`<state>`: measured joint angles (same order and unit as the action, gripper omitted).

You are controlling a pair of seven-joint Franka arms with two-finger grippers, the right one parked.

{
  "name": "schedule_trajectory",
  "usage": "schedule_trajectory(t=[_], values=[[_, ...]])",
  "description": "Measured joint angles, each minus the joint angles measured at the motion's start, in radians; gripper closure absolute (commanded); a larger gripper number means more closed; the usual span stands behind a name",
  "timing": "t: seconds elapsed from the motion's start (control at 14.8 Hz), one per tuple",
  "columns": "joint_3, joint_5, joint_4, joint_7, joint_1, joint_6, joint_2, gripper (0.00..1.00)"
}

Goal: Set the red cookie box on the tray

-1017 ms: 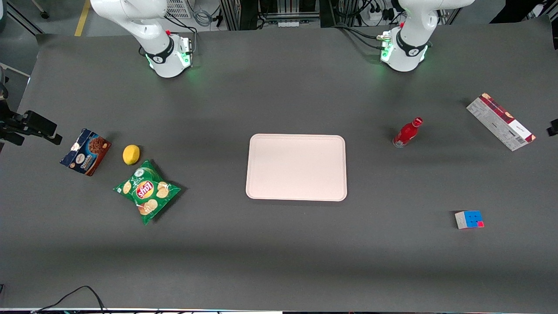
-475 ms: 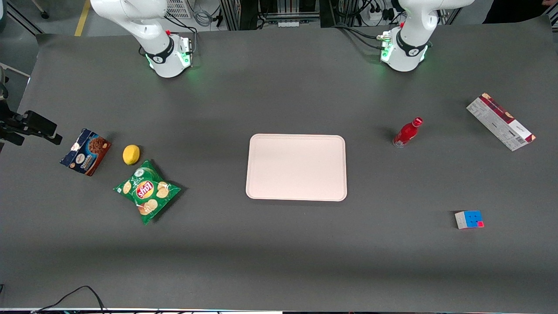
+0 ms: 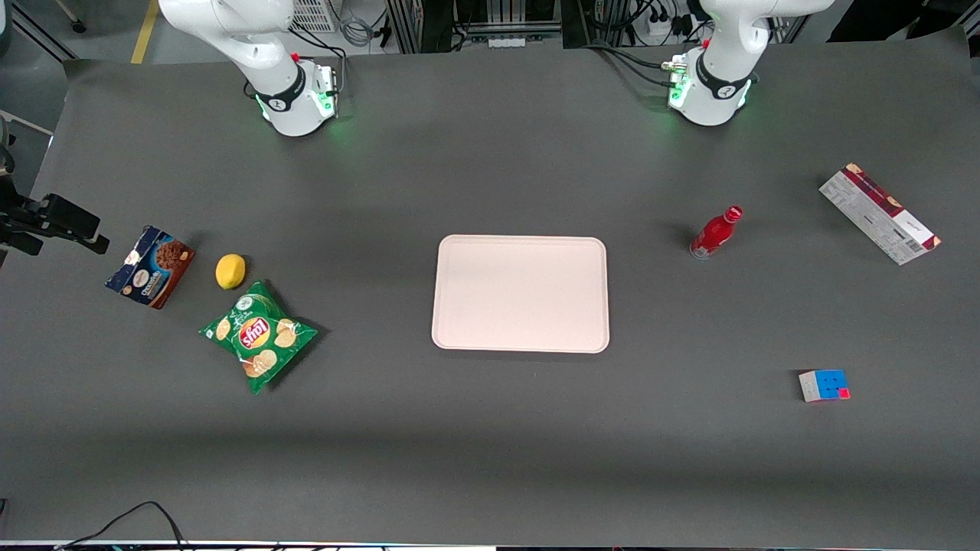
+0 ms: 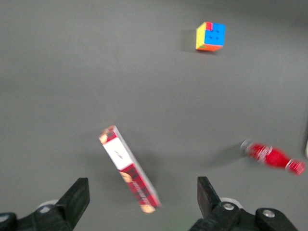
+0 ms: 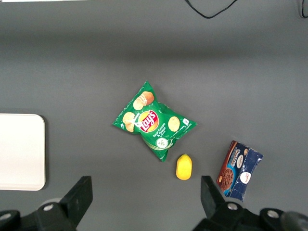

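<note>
Hovering my gripper (image 4: 139, 199) spread wide, high above red cookie box (image 4: 129, 169); nothing grasped, tray (image 3: 521, 294) bare, whole pick-and-place left

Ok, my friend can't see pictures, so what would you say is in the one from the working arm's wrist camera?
The open gripper hangs high above the dark table, with the red cookie box lying on the table between its two fingers in the picture. A small red bottle lies beside the box, and a colourful puzzle cube sits apart from both.
</note>
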<state>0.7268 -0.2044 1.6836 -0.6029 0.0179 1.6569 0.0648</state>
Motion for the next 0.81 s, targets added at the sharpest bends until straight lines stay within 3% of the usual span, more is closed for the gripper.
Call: schedule_trajectory(t=[0.14, 0.34, 0.54, 0.81], values=[[-0.030, 0.019, 0.000, 0.205, 0.011, -0.021, 0.002, 0.00], [-0.099, 0.110, 0.000, 0.420, 0.017, -0.033, 0.003, 0.00], [-0.126, 0.228, 0.001, 0.482, 0.033, -0.040, 0.008, 0.00], [-0.072, 0.243, 0.015, 0.494, 0.033, -0.041, 0.019, 0.00]])
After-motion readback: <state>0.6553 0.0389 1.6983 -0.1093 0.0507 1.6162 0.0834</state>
